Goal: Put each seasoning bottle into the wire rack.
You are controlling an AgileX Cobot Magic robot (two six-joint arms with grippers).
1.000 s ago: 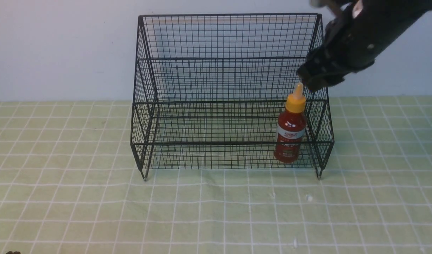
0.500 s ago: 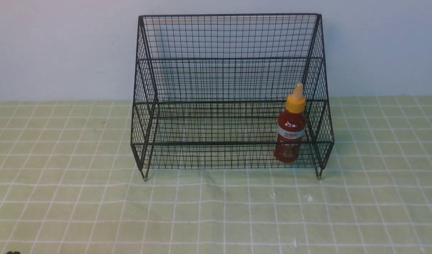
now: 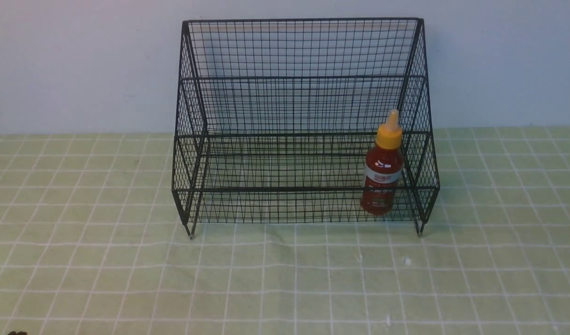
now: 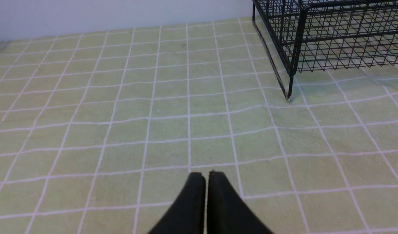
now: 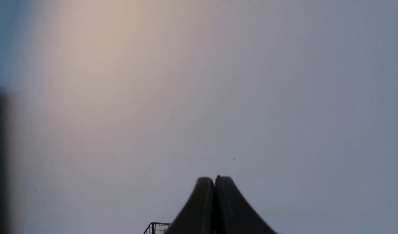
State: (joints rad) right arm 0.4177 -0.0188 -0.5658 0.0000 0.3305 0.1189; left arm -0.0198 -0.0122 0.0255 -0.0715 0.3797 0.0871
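Note:
The dark-red seasoning bottle [image 3: 382, 173] with a yellow-orange nozzle cap stands upright inside the black wire rack [image 3: 303, 77], at the right end of its lower front tier. Neither gripper shows in the front view. In the left wrist view my left gripper [image 4: 206, 174] is shut and empty, low over the green cloth, with the rack's front left corner and leg [image 4: 294, 58] a little way ahead of it. In the right wrist view my right gripper [image 5: 215, 178] is shut and empty, facing the plain wall, with a top corner of the rack [image 5: 156, 227] just beside its fingers.
A green cloth with a white grid [image 3: 285, 279] covers the table. A pale wall [image 3: 80, 60] stands right behind the rack. A small dark object [image 3: 16, 333] shows at the bottom left edge of the front view.
The right arm, which was above the bottle at the rack's upper right one second ago, has left the front view. The bottle stays standing in the rack.

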